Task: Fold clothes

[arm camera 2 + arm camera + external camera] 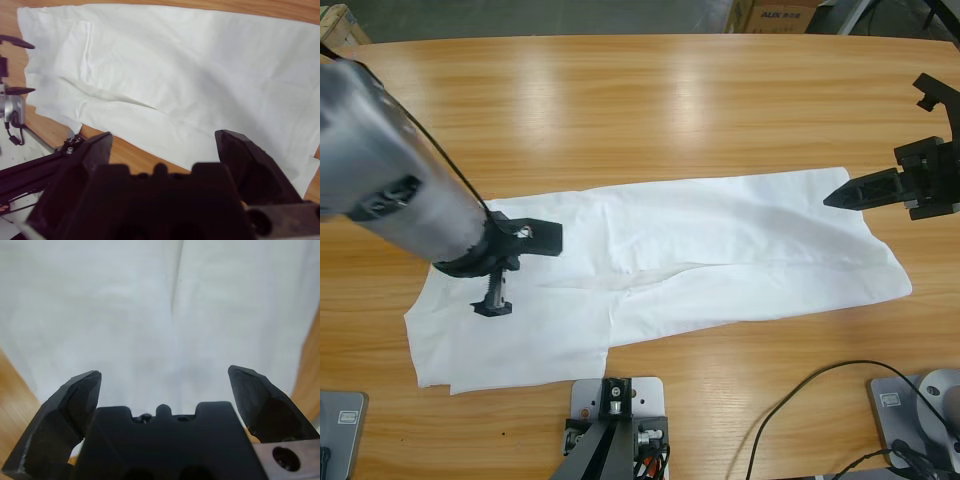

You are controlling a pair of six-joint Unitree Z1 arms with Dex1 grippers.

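While the white T-shirt [700, 250] lies folded lengthwise on the wooden bench [640, 110], L pincer [492, 300] hovers over its one end w/ jaws spread; R pincer [840, 195] sits at the opposite end, 2 jaws apart, holding nothing.

A long wooden table [650, 90] is filling nearly the whole high view, overhead light glaring in pale streaks across its upper middle. Grey floor [570, 15] is showing along the top edge, a cardboard box [775, 14] sitting at upper right.
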